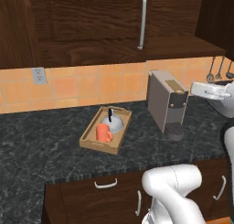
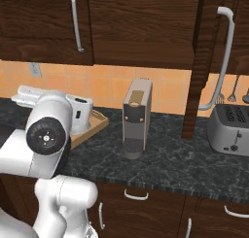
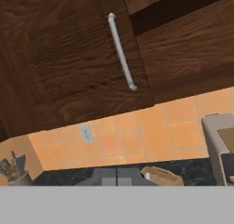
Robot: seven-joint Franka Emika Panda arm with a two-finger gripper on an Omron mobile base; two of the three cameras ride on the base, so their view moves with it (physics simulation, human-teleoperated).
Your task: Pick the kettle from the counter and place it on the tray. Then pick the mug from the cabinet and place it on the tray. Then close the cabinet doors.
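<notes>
The light-wood tray (image 1: 93, 143) lies on the dark speckled counter (image 1: 41, 145) by the tiled wall. On it stand the silvery kettle (image 1: 113, 123) with its black handle and, in front of it, the orange mug (image 1: 103, 133). The left cabinet door (image 1: 91, 22) is closed, with its bar handle (image 3: 121, 51) in the hand view. The right cabinet door (image 2: 198, 62) stands out open, edge-on. My gripper (image 3: 116, 176) is shut on nothing, raised right of the coffee machine and facing the closed left door. A tray corner (image 3: 160, 175) peeks beside the fingertips.
A tall grey coffee machine (image 1: 167, 99) stands right of the tray. A toaster (image 2: 231, 127) sits at the far right, with hanging utensils (image 1: 219, 70) on the wall. A wall outlet (image 1: 39, 75) is at the left. Drawers with silver handles (image 1: 106, 184) run under the counter.
</notes>
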